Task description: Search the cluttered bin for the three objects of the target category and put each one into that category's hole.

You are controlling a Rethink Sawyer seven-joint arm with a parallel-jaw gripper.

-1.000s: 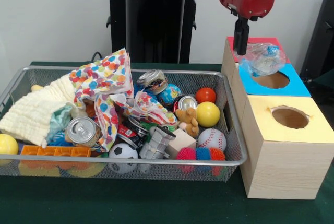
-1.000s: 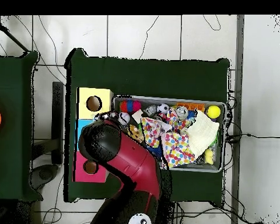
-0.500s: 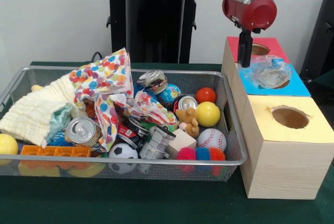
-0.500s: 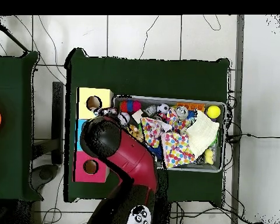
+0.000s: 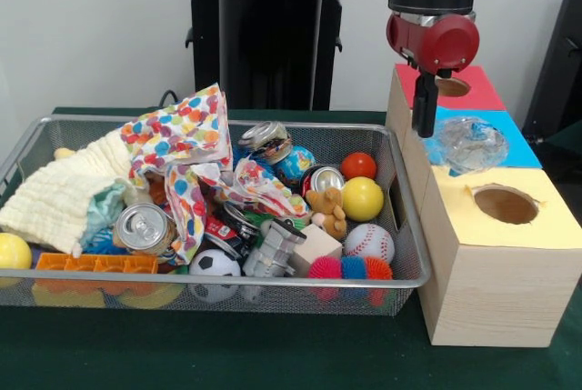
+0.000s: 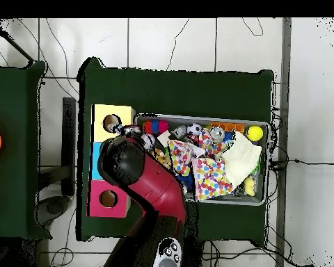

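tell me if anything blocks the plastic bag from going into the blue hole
Nothing visible does. The plastic bag is right over the blue box, covering its hole, with the gripper still holding it.

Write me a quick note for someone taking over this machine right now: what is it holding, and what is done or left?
Gripper: hanging beside the blue-topped wooden box; closed on the plastic bag.
The crumpled clear plastic bag is over the blue box's hole, not pushed in.
The red-topped box and yellow-topped box show empty-looking holes.
The wire mesh bin is full of balls, cans and cloths.
Left: settle the bag, then search for more.
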